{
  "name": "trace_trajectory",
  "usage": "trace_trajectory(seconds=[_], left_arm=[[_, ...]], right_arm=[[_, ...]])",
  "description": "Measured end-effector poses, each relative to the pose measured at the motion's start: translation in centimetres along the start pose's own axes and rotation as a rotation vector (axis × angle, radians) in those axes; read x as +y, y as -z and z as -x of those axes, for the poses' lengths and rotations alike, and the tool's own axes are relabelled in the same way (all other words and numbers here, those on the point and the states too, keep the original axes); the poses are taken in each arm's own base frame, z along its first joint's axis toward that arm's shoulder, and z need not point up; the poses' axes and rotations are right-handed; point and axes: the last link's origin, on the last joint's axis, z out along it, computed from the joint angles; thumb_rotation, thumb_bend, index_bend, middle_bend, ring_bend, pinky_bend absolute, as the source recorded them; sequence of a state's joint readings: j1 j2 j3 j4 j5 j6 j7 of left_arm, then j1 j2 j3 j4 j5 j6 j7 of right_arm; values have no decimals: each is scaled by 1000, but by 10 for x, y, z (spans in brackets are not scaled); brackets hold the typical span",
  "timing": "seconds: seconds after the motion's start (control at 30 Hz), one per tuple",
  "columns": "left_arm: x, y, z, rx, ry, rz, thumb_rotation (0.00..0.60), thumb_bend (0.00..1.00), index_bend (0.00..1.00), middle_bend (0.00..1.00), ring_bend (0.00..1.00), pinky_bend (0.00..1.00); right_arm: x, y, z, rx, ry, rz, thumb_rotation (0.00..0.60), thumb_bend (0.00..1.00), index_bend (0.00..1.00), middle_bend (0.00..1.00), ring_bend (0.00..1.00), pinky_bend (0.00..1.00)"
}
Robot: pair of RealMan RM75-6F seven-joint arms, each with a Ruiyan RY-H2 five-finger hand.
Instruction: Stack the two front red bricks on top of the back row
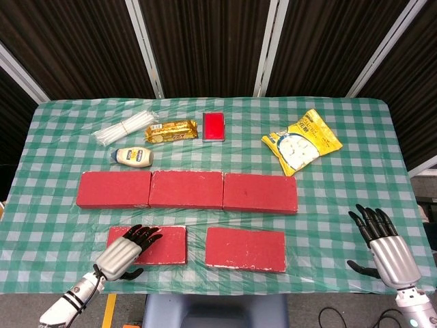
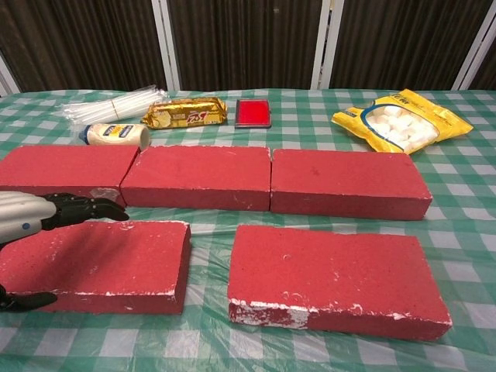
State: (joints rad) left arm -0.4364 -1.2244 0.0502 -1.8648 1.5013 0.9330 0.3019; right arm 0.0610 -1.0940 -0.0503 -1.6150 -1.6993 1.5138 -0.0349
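The left hand (image 1: 126, 249) lies low over the front left brick (image 1: 156, 244), its dark fingers (image 2: 81, 209) stretched out fairly flat above the brick's top near its left end, thumb hanging off the near edge; it has hold of nothing (whether the fingertips actually touch the surface cannot be told). The right hand (image 1: 384, 244) sits at the near right corner of the bench (image 1: 54, 219), fingers spread and pointing away, empty, and shows in the head view only.

The front right brick (image 1: 246, 249) rests between the two hands, just beside the brick under the left hand with a strip of checked cloth between them, and well apart from the right hand.

Beyond the left fingertips runs the back row (image 1: 188, 190), three red bricks laid end to end and touching.

Farther from the left hand lie a squeeze bottle (image 1: 134, 157) on its side, a bundle of white straws (image 1: 124, 128), a gold snack packet (image 1: 171, 130) and a small red case (image 1: 214, 126). Far beyond the right hand, a yellow marshmallow bag (image 1: 301, 141) lies flat.
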Motion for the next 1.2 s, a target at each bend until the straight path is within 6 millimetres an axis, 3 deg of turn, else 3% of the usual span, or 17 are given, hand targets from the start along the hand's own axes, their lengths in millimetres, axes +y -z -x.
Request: trace_trajectory(seconds=[0.63, 1.2], left_arm=[[5, -21, 8, -29, -42, -8, 600, 319, 0, 0, 0, 0], [0, -31, 3, -48, -56, -34, 600, 320, 0, 0, 0, 0]], right_arm=[[1, 1, -2, -8, -12, -5, 600, 135, 0, 0, 0, 0], [0, -1, 1, -21, -2, -3, 600, 135, 0, 0, 0, 0]])
